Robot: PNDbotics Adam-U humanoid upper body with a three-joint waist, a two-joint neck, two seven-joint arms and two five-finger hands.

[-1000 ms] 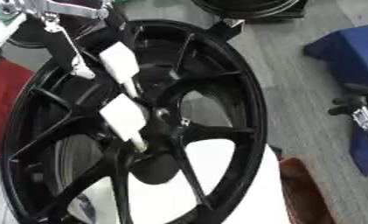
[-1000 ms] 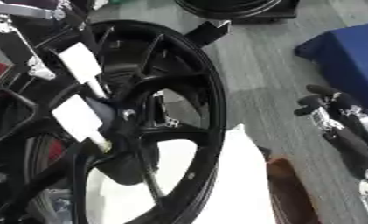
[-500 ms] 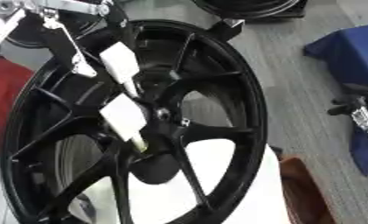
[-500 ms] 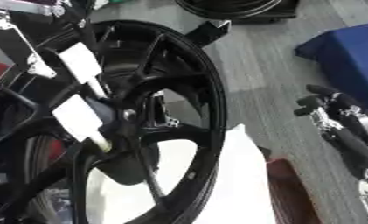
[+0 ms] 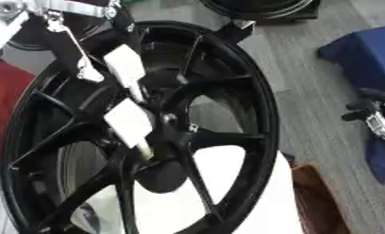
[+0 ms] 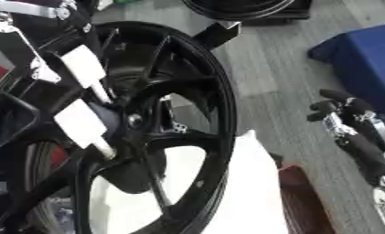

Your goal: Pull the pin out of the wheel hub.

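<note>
Wheel hub (image 5: 167, 121) black, lying flat | left hand (image 5: 127, 96) at hub, grip unclear | right hand (image 6: 351, 123) idle, fingers relaxed

We see a glossy black wheel hub (image 5: 219, 137) over a white sheet (image 6: 251, 192), grey wood-grain floor (image 5: 307, 91), a blue cloth (image 6: 363, 55), and white blocks with pegs.

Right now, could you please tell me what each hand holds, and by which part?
Cannot be told for the left hand, reaching into the black spoked wheel hub; the right hand holds nothing.
</note>
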